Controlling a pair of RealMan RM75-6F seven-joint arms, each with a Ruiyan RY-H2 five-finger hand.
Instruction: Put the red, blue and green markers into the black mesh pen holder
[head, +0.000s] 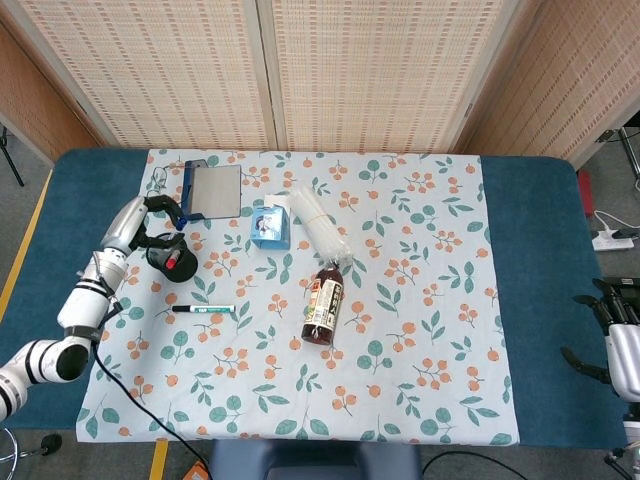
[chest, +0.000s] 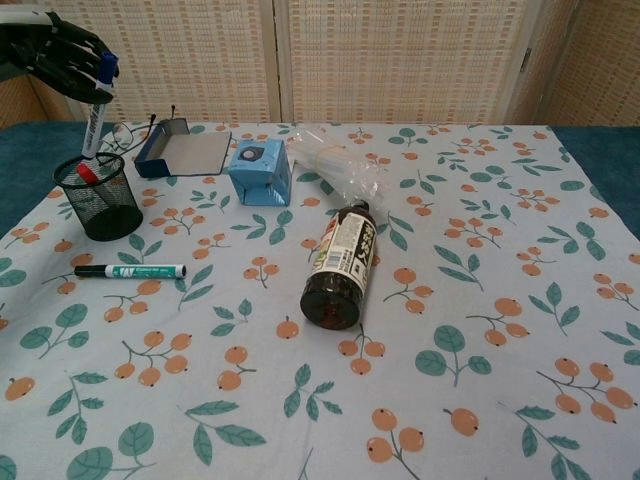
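Left robot hand (head: 160, 215), seen from the head camera, curls over the round black mesh pen holder (head: 168, 257) and grips the blue-capped white marker (head: 181, 214). The red marker (head: 173, 262) already stands inside that holder, and the green-labelled marker (head: 203, 309) lies flat on the floral tablecloth (head: 420, 290) just beside it, nearer the robot. The right robot hand (head: 615, 320) is beside the table's right edge; whether it is open I cannot tell.

From the chest camera, the left robot hand (chest: 62, 55) holds the blue marker (chest: 96, 115) nearly upright, its lower tip at the pen holder's (chest: 100, 197) rim. If released off-centre, the tip could catch the rim and the marker could fall outside or tip the light holder.
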